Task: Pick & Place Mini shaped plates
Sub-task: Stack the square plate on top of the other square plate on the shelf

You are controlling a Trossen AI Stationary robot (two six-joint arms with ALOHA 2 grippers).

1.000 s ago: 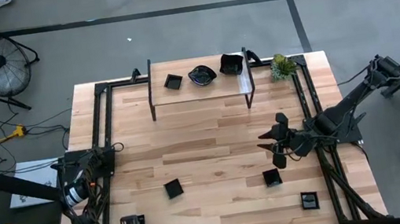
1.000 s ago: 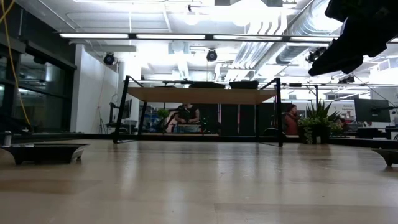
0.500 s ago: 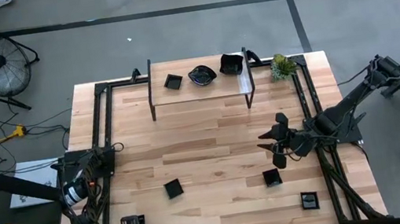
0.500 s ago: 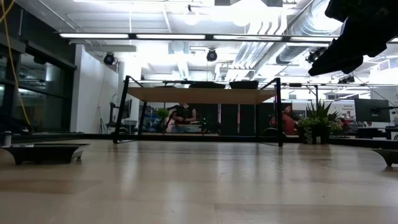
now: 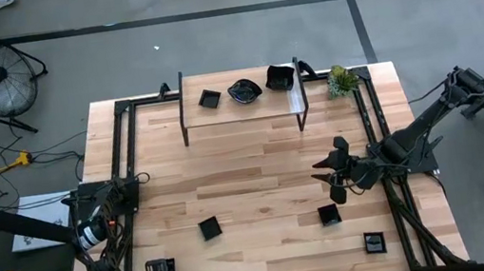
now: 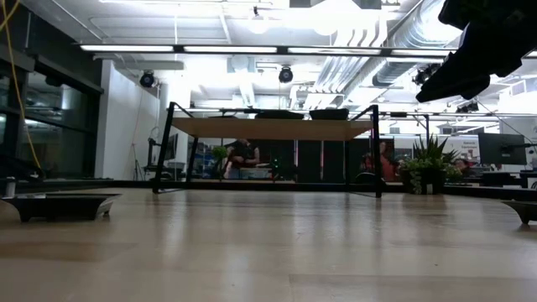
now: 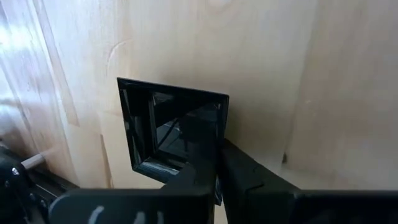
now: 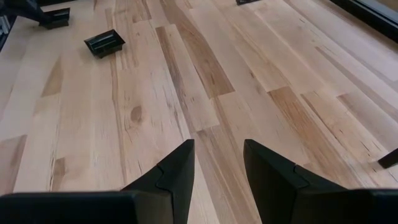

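My left gripper (image 7: 214, 155) is clamped on the rim of a small glossy black square plate (image 7: 171, 127) at the table's near left corner, far from the raised wooden shelf (image 5: 239, 103); pinching the edge should let me lift it flat. My right gripper (image 8: 217, 162) hangs parted and empty right of that shelf, near another black square plate (image 5: 329, 215). No readable writing anywhere.

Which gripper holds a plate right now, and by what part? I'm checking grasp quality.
The left gripper is shut on the rim of a square black plate. The right gripper holds nothing.
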